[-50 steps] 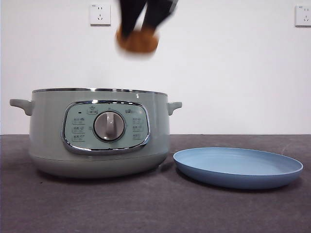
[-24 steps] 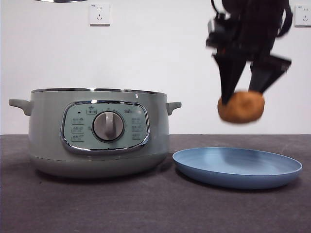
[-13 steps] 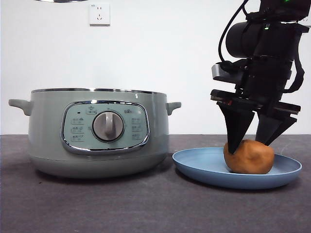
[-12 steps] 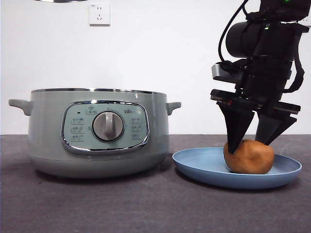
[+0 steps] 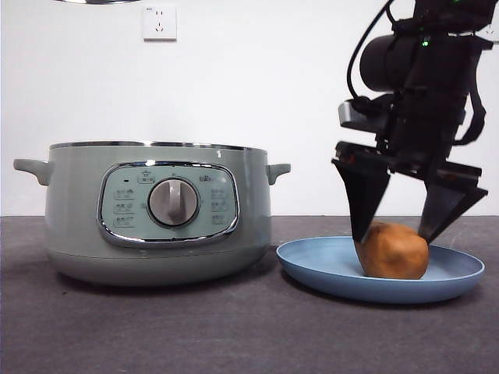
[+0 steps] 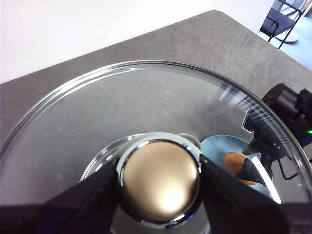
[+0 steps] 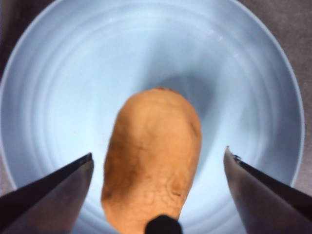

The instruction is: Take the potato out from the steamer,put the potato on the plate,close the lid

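While resting on plate point(image 5: 327, 269), potato point(image 5: 392, 251) sits between right tool point(image 5: 396, 234) jaws.

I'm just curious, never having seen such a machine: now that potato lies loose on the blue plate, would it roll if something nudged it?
Probably only a wobble. The potato looks lumpy and oblong, lying on its long side. Its matte skin seems unlikely to slide. The plate has a raised rim that would likely stop it. The right gripper stands open around it.
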{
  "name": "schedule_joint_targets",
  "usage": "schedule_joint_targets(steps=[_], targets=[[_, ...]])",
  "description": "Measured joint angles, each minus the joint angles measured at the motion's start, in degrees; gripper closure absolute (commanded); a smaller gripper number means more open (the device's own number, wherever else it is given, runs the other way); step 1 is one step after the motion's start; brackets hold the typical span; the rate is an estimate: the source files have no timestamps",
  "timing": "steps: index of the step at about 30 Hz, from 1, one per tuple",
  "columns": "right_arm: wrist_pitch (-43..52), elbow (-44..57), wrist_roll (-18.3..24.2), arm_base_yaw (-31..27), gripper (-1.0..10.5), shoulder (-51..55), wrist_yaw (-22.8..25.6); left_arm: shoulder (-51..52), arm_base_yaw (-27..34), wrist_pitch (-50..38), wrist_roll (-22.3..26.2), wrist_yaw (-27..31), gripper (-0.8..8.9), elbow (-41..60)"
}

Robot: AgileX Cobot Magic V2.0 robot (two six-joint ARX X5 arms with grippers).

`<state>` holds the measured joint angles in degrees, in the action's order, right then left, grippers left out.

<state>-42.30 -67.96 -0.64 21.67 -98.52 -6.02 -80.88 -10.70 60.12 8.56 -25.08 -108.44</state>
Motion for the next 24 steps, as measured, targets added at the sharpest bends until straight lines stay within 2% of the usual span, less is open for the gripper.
schedule_joint_targets(steps=[10, 15, 24], targets=[[-6.82, -8.57, -0.02, 0.00, 4.7, 11.67, 0.00, -1.60, -1.14, -3.32, 0.02, 0.81, 8.22, 0.00], [-7.61, -11.58, -0.04, 0.00, 4.7, 18.78, 0.02, -5.86, -4.11, -4.44, 0.02, 7.26, 8.22, 0.00], [-9.62, -17.79, -0.02, -0.02, 4.7, 26.47, 0.42, -8.02, -8.76, -10.80, 0.00, 9.42, 8.22, 5.33]])
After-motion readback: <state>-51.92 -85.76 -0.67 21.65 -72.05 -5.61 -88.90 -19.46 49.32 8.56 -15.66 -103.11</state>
